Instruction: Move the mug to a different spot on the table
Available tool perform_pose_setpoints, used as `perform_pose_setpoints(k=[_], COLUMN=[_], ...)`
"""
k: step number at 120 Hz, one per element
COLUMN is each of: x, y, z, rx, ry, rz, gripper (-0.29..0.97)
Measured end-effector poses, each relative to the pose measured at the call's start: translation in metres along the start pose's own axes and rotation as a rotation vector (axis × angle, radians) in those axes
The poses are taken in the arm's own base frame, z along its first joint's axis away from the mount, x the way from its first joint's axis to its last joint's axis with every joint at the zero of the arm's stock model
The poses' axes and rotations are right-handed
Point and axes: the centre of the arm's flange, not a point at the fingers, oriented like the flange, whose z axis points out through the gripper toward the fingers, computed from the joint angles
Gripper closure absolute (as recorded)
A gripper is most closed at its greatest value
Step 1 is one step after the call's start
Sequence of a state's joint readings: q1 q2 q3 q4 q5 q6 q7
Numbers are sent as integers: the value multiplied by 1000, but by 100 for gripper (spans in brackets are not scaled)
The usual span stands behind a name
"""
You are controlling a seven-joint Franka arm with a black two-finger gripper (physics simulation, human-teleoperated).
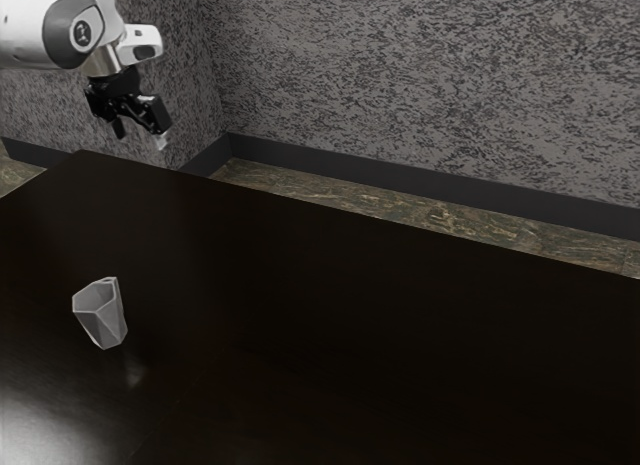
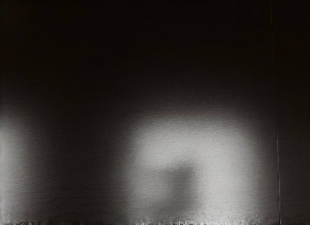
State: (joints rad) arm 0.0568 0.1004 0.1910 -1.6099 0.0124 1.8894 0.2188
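Note:
A small grey faceted mug (image 1: 100,312) stands on the dark table (image 1: 380,315), near the exterior view's left side and leaning slightly. My black gripper (image 1: 141,133) hangs high above the table's far left corner, well up and back from the mug. Its fingers are apart and hold nothing. The wrist view looks down on the dark tabletop (image 2: 97,65), where a pale glare patch (image 2: 193,157) spreads across the surface.
A speckled grey wall (image 1: 430,75) with a dark baseboard runs behind the table. Mottled floor (image 1: 480,225) lies between the wall and the table's far edge. In the wrist view a thin seam line (image 2: 277,138) crosses the tabletop.

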Motion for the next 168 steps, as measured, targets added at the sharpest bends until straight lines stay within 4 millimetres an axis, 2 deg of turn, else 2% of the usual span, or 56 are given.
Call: perform_pose_setpoints(k=[20, 32, 45, 52, 72, 89, 109, 138, 149, 168], x=[0, 2, -1, -4, -34, -46, -72, -88, -91, -98], y=[-4, -11, -28, -31, -53, -68, -87, -104, -104, -101], z=[13, 46, 94, 111, 160, 206, 247, 290, 306, 320], rx=[0, -1, -5, -8, -29, -48, -97, -146, -160, -179], ry=[-25, -81, -159, -190, -295, -369, -437, -460, -466, -478], rz=[-5, -18, -46, -54, -101, -113, -150, -176, -169, -151], gripper=[0, 0, 0, 0, 0, 0, 1, 2, 2, 5])
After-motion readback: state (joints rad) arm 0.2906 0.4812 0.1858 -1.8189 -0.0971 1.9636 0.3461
